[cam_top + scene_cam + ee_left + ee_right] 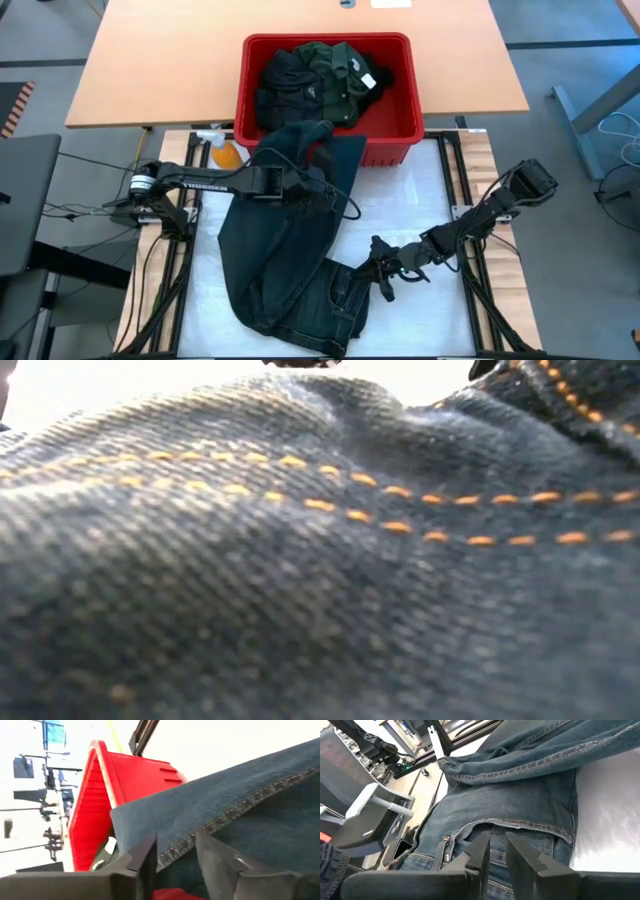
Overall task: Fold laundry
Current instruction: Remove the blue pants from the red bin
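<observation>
Jeans (290, 250) were what was really on the table: heavy blue denim with orange stitching, sprawled crumpled, one leg draped over the red basket (400, 135). Left gripper (305, 188) sat by that leg's hem with jaws partly apart, nothing clearly held. Right gripper (385, 268) was narrowly parted at the waistband; grip, couldn't tell. Looked like mid-spreading; next up, I'd guess flattening the legs.

Left claw (175, 862) parted around hemmed denim edge (225, 815), red basket (95, 815) just beyond
</observation>
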